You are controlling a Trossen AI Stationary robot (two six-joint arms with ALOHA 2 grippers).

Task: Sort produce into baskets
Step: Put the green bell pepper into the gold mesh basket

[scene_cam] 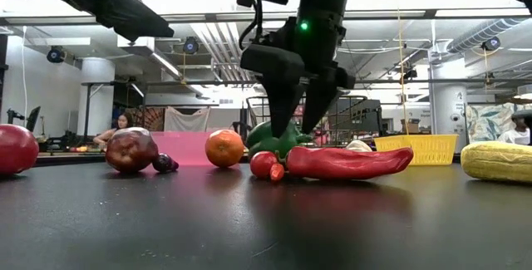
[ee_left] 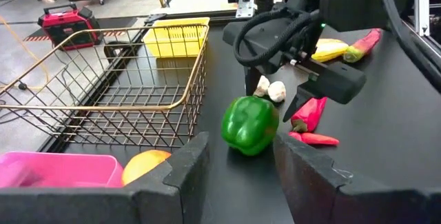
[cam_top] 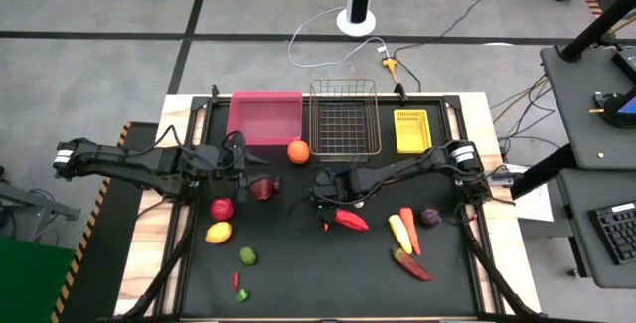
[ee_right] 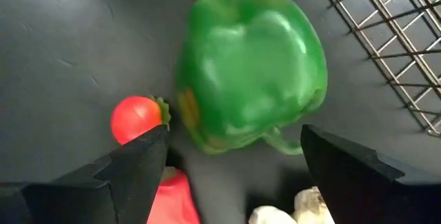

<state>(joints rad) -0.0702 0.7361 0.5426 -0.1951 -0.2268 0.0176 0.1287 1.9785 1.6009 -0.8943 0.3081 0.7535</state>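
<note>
From above, your right gripper hangs mid-table, just near of the wire-mesh basket; the left gripper waits by the pink plastic bin, its fingers apart and empty.

At table level, spread fingers hang above the green bell pepper.

Right wrist: the pepper sits beyond the open jaws, unpinched. You're reaching; next comes the squeeze and lift.

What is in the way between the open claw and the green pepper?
Nothing visible is. The right gripper hangs open just over the green pepper. A small red tomato, a red chilli and white garlic crowd close beside it.
</note>
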